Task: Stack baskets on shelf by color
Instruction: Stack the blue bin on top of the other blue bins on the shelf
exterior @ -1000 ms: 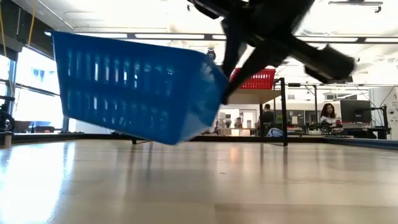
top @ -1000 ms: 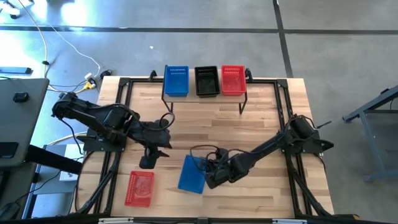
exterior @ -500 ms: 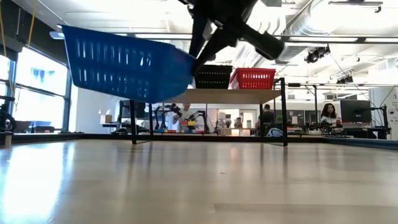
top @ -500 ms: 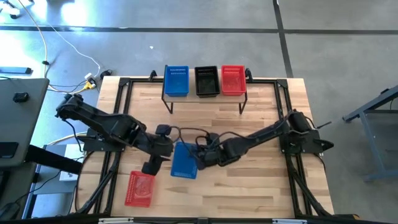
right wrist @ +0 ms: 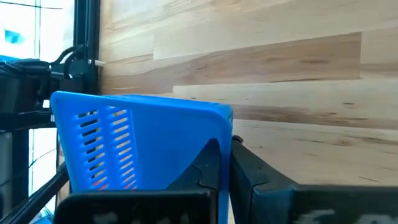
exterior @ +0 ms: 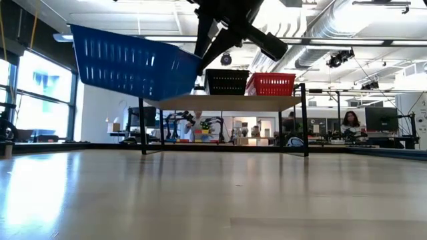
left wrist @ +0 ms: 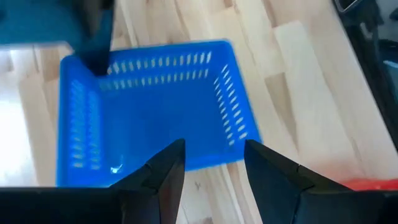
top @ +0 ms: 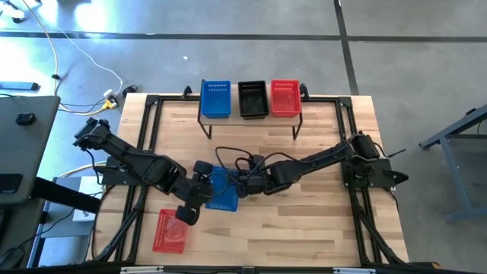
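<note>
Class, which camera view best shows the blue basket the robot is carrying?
The left wrist view: it looks down into the whole blue basket. The high view has arms partly covering it, the low view shows it side-on, off the table, and the right wrist view shows one wall.

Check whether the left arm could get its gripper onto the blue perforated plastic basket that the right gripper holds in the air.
Probably yes. The left gripper hangs open just over the blue perforated plastic basket, nothing between them; the right gripper, shut on one wall, leaves the near rim free.
</note>
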You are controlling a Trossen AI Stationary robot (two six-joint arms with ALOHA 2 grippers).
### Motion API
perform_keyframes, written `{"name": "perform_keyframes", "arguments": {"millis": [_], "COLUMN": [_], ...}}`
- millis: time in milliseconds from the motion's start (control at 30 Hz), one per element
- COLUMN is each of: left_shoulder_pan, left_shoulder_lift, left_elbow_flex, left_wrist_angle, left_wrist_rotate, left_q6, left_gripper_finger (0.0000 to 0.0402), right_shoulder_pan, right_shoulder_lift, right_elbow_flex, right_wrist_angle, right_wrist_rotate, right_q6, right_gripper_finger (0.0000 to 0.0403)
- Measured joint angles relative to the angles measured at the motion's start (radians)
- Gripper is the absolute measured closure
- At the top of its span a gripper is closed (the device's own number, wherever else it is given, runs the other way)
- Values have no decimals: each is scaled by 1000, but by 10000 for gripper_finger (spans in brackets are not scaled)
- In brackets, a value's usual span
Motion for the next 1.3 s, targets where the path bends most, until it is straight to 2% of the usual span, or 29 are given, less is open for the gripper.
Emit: {"name": "perform_keyframes", "arguments": {"millis": [433, 733, 933, 1133, 1300], "left_shoulder_pan": [-83, -134, -136, -136, -136], "left_shoulder_lift": [30, 55, 76, 74, 74], "left_elbow_flex": [-1, 0, -1, -1, -1], "left_wrist_angle": [-15, -39, -47, -47, -47], "left_wrist_rotate": [-1, -1, -26, -145, -148], "left_q6": [-18, -11, -12, -18, -1], "left_gripper_finger": [245, 245, 245, 245, 245], "right_shoulder_pan": [-5, -10, -10, -10, -10], "right_shoulder_lift": [0, 0, 0, -1, -1], "right_elbow_flex": [0, 6, 55, 69, 69], "right_wrist_angle": [-1, -24, -23, -19, 34], "right_wrist_rotate": [1, -71, -1, 33, 59], "right_q6": [13, 11, 3, 9, 11], "right_gripper_finger": [402, 402, 402, 402, 402]}}
